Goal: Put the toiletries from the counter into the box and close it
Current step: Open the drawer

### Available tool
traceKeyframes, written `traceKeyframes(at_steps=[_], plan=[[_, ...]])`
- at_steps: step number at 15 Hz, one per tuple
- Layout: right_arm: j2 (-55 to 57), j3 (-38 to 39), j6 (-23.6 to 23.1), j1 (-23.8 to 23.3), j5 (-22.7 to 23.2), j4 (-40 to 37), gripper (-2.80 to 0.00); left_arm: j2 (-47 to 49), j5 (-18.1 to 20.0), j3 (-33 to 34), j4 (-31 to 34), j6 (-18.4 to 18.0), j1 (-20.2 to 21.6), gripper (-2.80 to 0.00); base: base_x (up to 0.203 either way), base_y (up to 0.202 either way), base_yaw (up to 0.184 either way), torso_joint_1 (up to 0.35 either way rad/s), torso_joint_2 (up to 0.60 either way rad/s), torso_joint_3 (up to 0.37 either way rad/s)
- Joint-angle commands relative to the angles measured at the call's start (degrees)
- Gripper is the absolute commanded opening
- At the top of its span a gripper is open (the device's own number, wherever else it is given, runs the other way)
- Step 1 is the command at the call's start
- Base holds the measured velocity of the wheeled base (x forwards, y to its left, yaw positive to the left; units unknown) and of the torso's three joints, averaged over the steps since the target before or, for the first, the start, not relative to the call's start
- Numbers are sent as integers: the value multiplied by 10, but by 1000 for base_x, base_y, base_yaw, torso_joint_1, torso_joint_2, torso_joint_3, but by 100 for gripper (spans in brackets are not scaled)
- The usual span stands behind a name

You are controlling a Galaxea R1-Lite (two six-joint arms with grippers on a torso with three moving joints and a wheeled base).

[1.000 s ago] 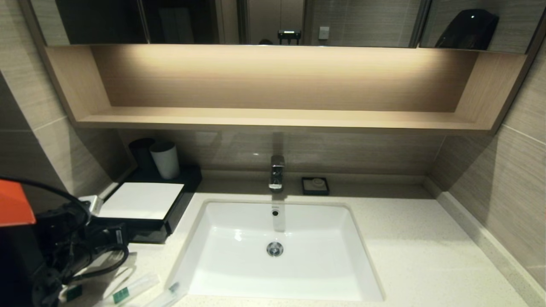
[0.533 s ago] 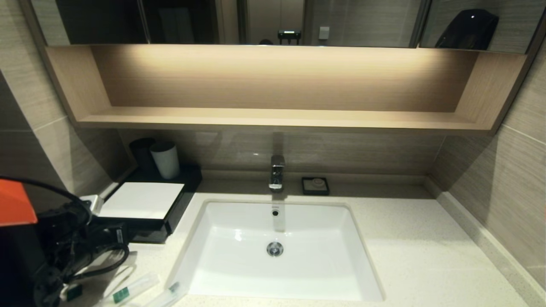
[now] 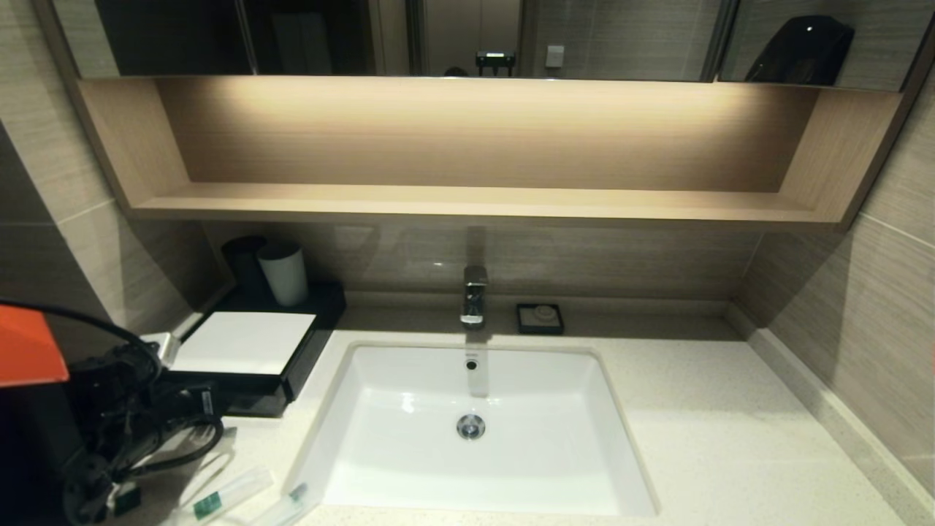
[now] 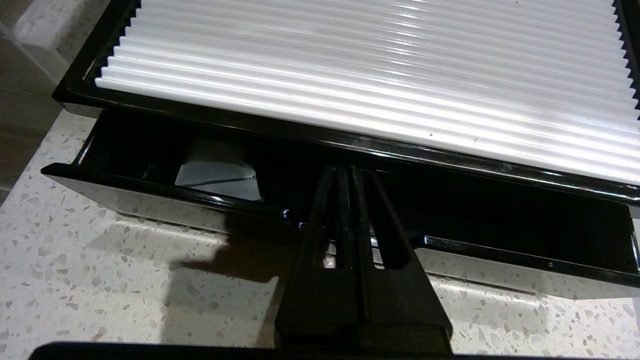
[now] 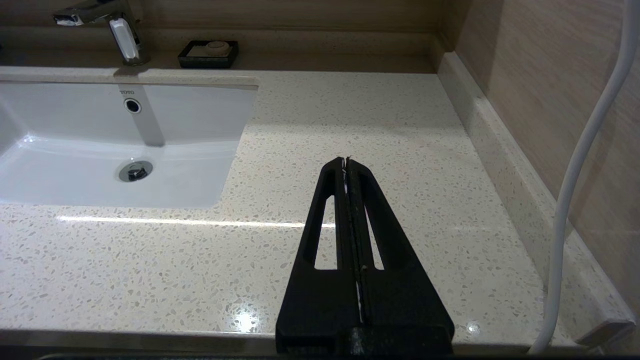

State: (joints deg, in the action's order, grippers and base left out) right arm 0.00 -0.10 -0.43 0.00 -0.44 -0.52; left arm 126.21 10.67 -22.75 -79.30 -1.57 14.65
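Box (image 3: 292,369) glossy black, ribbed white top panel (image 4: 370,75). Bench (image 3: 701,424) cream, brown-grey speckle. Sink (image 3: 409,438) white. Toiletries (image 3: 226,497) clear wrap, green label. Cup (image 3: 283,274) light grey. Soap dish (image 3: 539,319) black.

The left arm (image 3: 109,409) is black with looped black cables and an orange panel (image 3: 29,356); each end effector (image 5: 347,165) has slotted black fingers.

Pale speckled counter (image 3: 701,438) around a white sink (image 3: 475,431); black box (image 4: 350,150) just ahead of the left gripper (image 4: 348,172); wrapped toiletries (image 3: 226,495) nearby; soap dish (image 3: 540,318) well apart.
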Motion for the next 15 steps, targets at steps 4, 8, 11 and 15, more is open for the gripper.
traceKeyframes(at_steps=[4, 8, 11, 15], plan=[[0, 0, 0, 0, 0, 0, -280, 4, 1, -12, -4, 0, 0, -280, 0, 0, 0, 0, 0, 0], [0, 0, 0, 0, 0, 0, -280, 8, 1, -12, -4, 0, 0, -280, 0, 0, 0, 0, 0, 0], [0, 0, 0, 0, 0, 0, -280, 7, 1, -12, -4, 0, 0, -280, 0, 0, 0, 0, 0, 0], [0, 0, 0, 0, 0, 0, -280, 5, 1, -10, -4, 0, 0, -280, 0, 0, 0, 0, 0, 0]])
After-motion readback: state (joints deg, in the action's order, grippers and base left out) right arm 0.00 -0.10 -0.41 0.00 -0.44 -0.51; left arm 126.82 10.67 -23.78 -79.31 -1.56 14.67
